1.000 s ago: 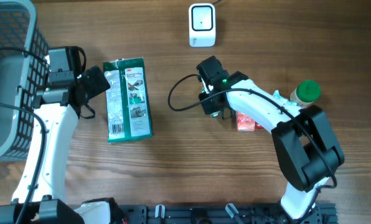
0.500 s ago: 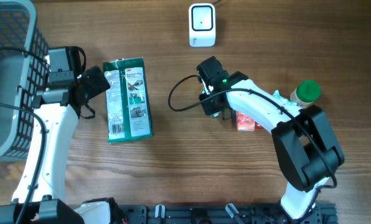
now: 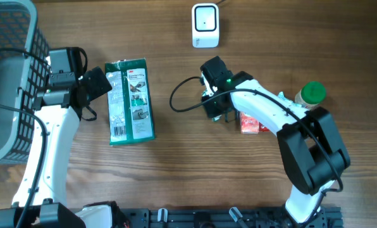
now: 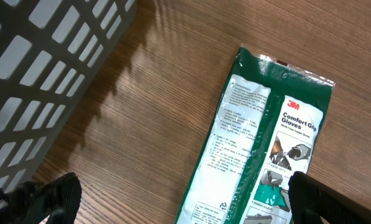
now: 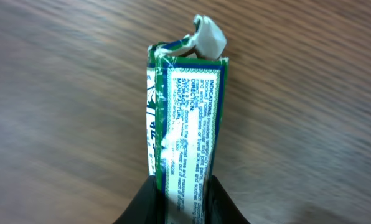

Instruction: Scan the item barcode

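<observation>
The slim green-and-white printed carton (image 5: 188,118) is what we find in the right gripper (image 5: 184,199). Its black fingers (image 5: 142,202) press against both long sides of the carton's lower end, so the grip is closed on it. The carton points away from the wrist camera, its fine-print face is up, and a crumpled white flap sticks out at its far end. From overhead we can see only its ends, because the wrist covers the rest. The gripper hangs over the middle of the brown wooden table (image 3: 176,171), a little right of centre.

Just beside that arm on the right lies a small red box (image 3: 252,122). Across the table, toward the left edge, a flat green packet of gloves (image 3: 130,101) lies face up with its long side running near to far. The left gripper (image 3: 100,82) sits at the packet's far left corner with its jaws spread wide and nothing between them.

Near the right edge a bottle with a green cap (image 3: 312,93) stands upright. A grey mesh basket (image 3: 33,47) fills the far left corner. At the far edge, around the middle, stands the white barcode scanner (image 3: 205,25), well apart from the carton.
</observation>
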Controlling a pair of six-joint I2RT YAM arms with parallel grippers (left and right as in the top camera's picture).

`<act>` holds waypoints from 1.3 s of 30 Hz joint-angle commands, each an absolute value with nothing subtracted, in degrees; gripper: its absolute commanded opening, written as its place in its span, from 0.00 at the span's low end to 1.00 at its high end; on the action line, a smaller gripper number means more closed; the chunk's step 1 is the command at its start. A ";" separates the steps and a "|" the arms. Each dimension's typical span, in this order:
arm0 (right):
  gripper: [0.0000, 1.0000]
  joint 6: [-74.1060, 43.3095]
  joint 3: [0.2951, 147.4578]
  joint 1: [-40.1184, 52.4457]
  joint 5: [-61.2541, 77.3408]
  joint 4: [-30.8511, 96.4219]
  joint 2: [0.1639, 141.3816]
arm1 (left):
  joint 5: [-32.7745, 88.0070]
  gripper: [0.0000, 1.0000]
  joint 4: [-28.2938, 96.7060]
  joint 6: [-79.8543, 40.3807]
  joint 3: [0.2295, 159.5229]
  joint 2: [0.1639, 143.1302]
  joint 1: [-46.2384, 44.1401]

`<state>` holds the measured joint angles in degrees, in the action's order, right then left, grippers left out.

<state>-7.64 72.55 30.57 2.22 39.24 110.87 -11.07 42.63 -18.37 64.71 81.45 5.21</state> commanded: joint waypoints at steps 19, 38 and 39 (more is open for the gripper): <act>0.04 1.50 76.05 6.17 86.76 48.27 93.41 | -10.98 1.00 42.48 -18.90 64.88 81.12 5.43; 0.05 -10.66 76.05 6.20 92.97 42.78 93.41 | -10.98 1.00 42.48 -18.90 64.88 81.12 5.43; 0.05 -10.66 76.05 6.20 92.84 42.50 93.41 | -10.98 1.00 42.48 -18.90 64.86 81.12 5.43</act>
<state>-9.69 75.79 6.22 89.34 43.35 93.03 -11.07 42.61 -18.37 64.71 81.43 5.21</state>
